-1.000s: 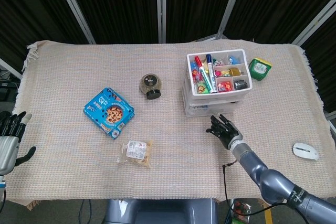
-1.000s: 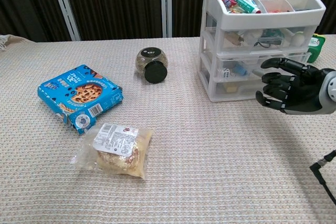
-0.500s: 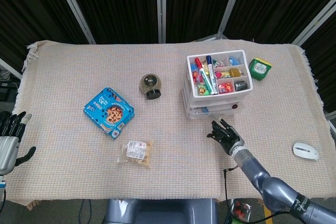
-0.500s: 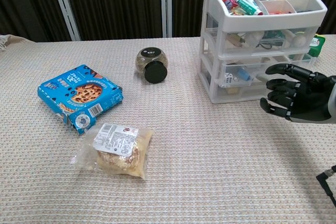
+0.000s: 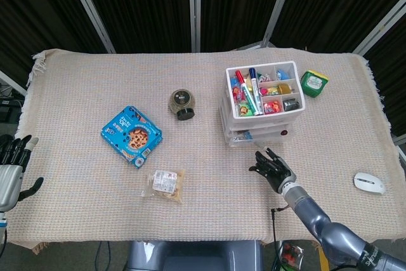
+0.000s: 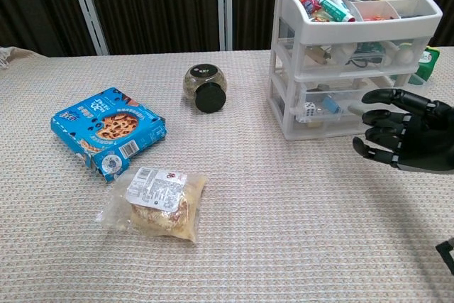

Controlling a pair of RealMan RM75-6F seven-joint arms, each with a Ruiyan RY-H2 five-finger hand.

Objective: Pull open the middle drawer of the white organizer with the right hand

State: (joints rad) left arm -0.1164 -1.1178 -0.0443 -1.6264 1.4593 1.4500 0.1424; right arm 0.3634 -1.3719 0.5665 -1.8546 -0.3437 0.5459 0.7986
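The white organizer [image 5: 229, 93] [image 6: 355, 33] stands at the back right, its top tray full of markers and small items. Below the tray, a clear drawer [image 5: 254, 139] [image 6: 326, 115] sticks out a little toward me from the organizer's front. My right hand [image 5: 274, 168] [image 6: 404, 136] is just in front of that drawer, fingers hooked on its handle, pulling it open. At the table's left edge my left hand [image 5: 11, 169] is open and empty, seen only in the head view.
A round jar [image 5: 182, 103] [image 6: 204, 89] lies mid-table. A blue cookie box [image 5: 130, 135] [image 6: 106, 131] and a snack bag [image 5: 165, 183] [image 6: 157, 202] sit to the left. A green container [image 5: 314, 83] is right of the organizer, a white mouse [image 5: 369, 183] at far right.
My right hand has drawn back toward me. The drawer under the tray has slid out a little. The left hand has not moved.
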